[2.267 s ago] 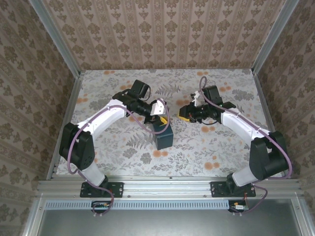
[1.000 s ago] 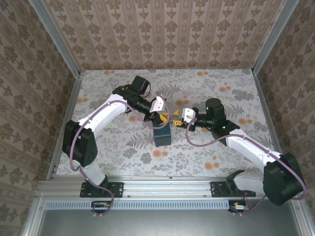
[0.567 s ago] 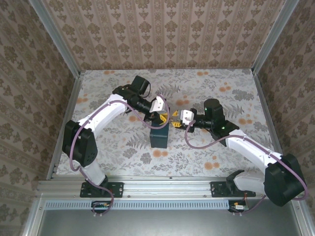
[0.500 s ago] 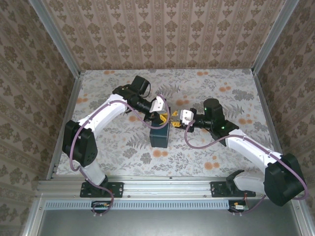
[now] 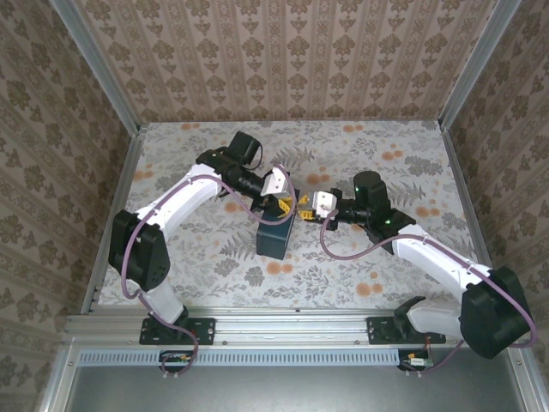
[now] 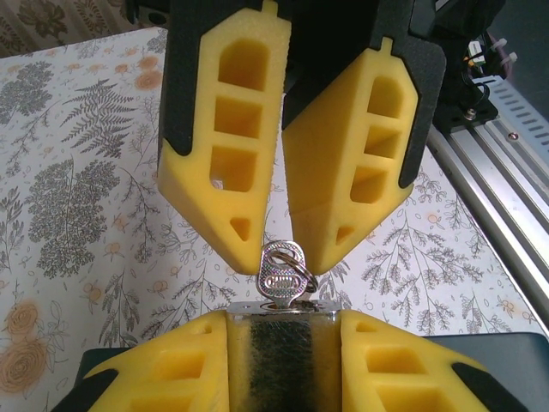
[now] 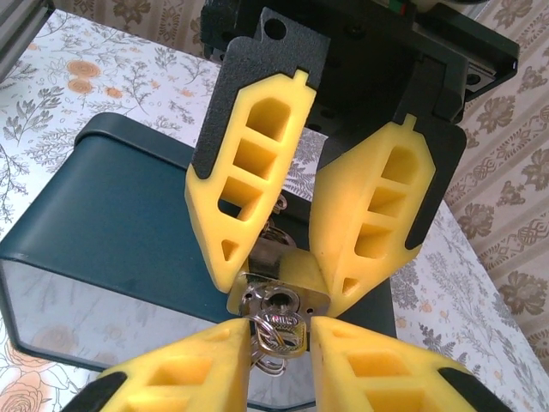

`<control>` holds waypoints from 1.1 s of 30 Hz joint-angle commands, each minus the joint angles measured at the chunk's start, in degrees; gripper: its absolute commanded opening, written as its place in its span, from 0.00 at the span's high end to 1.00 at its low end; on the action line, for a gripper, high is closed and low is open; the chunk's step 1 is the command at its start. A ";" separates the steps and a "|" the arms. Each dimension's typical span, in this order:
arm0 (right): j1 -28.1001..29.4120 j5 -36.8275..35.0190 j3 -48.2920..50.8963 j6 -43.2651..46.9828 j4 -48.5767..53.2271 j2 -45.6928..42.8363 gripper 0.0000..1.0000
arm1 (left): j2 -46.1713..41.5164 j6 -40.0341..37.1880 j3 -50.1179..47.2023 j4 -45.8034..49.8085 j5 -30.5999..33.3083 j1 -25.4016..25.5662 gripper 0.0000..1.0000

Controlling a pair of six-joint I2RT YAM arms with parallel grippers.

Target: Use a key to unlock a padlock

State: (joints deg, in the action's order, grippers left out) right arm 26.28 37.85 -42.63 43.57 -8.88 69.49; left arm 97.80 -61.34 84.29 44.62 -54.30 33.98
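Observation:
My left gripper (image 5: 281,204) is shut on the padlock (image 6: 279,343), a small silver body pinched between its yellow pads (image 6: 171,369). The key (image 6: 281,273) sticks out of the lock's keyway, a ring hanging from its head. My right gripper (image 5: 303,204) faces the left one, and its yellow fingertips (image 6: 244,227) close on the two sides of the key's head. In the right wrist view the padlock (image 7: 296,279) sits between the left gripper's fingers, with the key (image 7: 281,329) between my right gripper's (image 7: 281,324) pads. The shackle is hidden behind the body.
A dark-blue box (image 5: 276,239) stands on the floral table (image 5: 377,257) just under and in front of both grippers; its top shows in the right wrist view (image 7: 111,215). Patterned walls close in the left, back and right. The aluminium rail (image 5: 292,324) runs along the near edge.
The right arm has raised its gripper and brought it slightly closer to the left gripper, closing around the key. The left gripper holds its place; the blue box has shifted slightly left.

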 commanded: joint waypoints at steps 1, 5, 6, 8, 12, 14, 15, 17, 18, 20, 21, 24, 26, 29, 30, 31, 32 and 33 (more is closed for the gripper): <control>0.52 0.42 -2.43 1.41 2.27 0.16 0.77 | 0.37 -1.08 2.56 0.36 -4.16 -0.14 1.00; 0.69 0.82 -2.63 1.08 2.94 0.29 0.79 | 0.62 -1.14 2.81 0.64 -4.23 -0.14 1.00; 0.78 0.91 -2.72 1.08 3.16 0.29 0.79 | 0.64 -1.09 2.81 0.73 -4.23 -0.14 1.00; 0.96 0.79 -2.80 1.05 3.23 0.29 0.83 | 0.73 -1.12 2.72 0.73 -4.23 -0.14 1.00; 0.96 -0.02 -3.59 1.32 5.05 0.73 0.87 | 0.56 -1.13 2.69 0.64 -4.32 -0.14 1.00; 0.96 -0.31 -3.77 1.05 5.11 1.07 0.88 | 0.52 -1.15 2.66 0.64 -4.58 -0.21 1.00; 0.96 -0.41 -3.77 0.91 5.03 1.23 0.88 | 0.46 -1.21 2.65 0.58 -4.66 -0.19 1.00; 0.96 -1.01 -4.16 0.14 5.18 1.84 0.92 | 0.38 -1.18 2.56 0.56 -4.98 -0.19 1.00; 0.96 -1.03 -4.50 -0.08 5.48 2.12 0.93 | 0.37 -1.15 2.58 0.55 -5.10 -0.14 1.00; 0.96 -0.48 -5.19 -1.13 6.17 2.89 0.95 | 0.37 -1.25 2.63 0.53 -5.28 -0.14 1.00; 0.96 -0.14 -5.63 -1.43 6.69 3.13 0.95 | 0.30 -1.24 2.50 0.47 -5.37 -0.14 1.00; 1.01 0.71 -6.53 -3.35 7.65 3.60 0.97 | 0.21 -1.04 2.40 0.25 -5.29 -0.14 1.00; 0.96 1.18 -6.83 -5.21 8.04 3.41 0.98 | 0.20 -0.82 2.20 -0.05 -5.11 -0.22 1.00; 1.13 2.19 -6.31 -8.18 7.71 2.67 1.00 | 0.25 -0.55 2.10 -0.67 -5.67 -0.39 1.00; 1.14 2.43 -6.10 -9.36 7.22 2.54 1.00 | 0.21 -0.37 2.03 -1.05 -5.95 -0.45 1.00; 1.14 2.85 -5.87 -10.90 6.57 2.53 1.00 | 0.25 -0.12 1.85 -1.44 -6.30 -0.49 1.00; 1.22 3.28 -5.88 -12.24 6.44 2.41 1.00 | 0.27 0.12 1.86 -1.83 -6.42 -0.50 1.00; 1.23 3.62 -5.88 -14.05 6.08 2.40 1.00 | 0.29 0.25 1.82 -2.18 -6.43 -0.49 1.00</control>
State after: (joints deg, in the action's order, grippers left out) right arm 26.68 37.98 -47.86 36.03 -2.17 72.16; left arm 98.59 -61.25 84.64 45.63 -54.30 32.91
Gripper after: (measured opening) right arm 0.040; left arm 0.261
